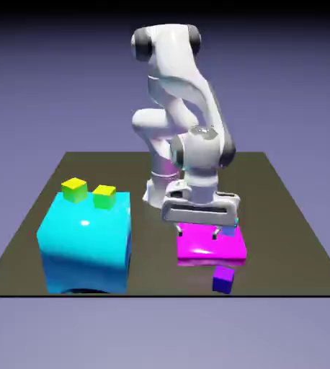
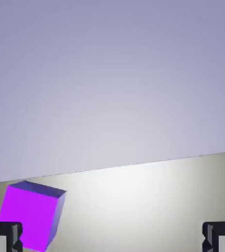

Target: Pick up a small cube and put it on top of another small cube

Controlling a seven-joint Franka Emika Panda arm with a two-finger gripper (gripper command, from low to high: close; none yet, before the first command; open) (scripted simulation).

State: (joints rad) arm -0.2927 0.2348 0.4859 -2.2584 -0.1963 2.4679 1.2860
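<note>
- Jaws (image 1: 197, 232) hang wide apart in front of the magenta block, with nothing between them; in the hand view the two grey fingertips (image 2: 4, 236) sit at opposite lower corners with bare desk and part of the purple cube in the gap.
- Desk (image 1: 283, 216) is a dark olive slab carrying everything, and its far edge cuts across the hand view against the pale backdrop.
- White arm (image 1: 179, 108) bends down from its base and holds the hand well above the desk, near its front edge.
- Big cyan block (image 1: 87, 245) stands at the exterior view's left, well apart from the hand.
- Magenta block (image 1: 210, 243) is flat and low, behind the hand; a small bluish shape with a cyan top shows at its far right corner, partly hidden by one finger.
- Two yellow-green cubes (image 1: 75, 189) rest on top of the cyan block, near each other but apart.
- Small purple cube (image 1: 223, 279) sits on the desk just in front of the magenta block, nearer the camera than the hand; in the hand view it shows at lower left, beside the left fingertip, partly in the gap.
- Progress, as I judge it: nothing is picked up or stacked yet. Lining up over the purple cube, closing on it, lifting and placing it on another small cube all remain.
</note>
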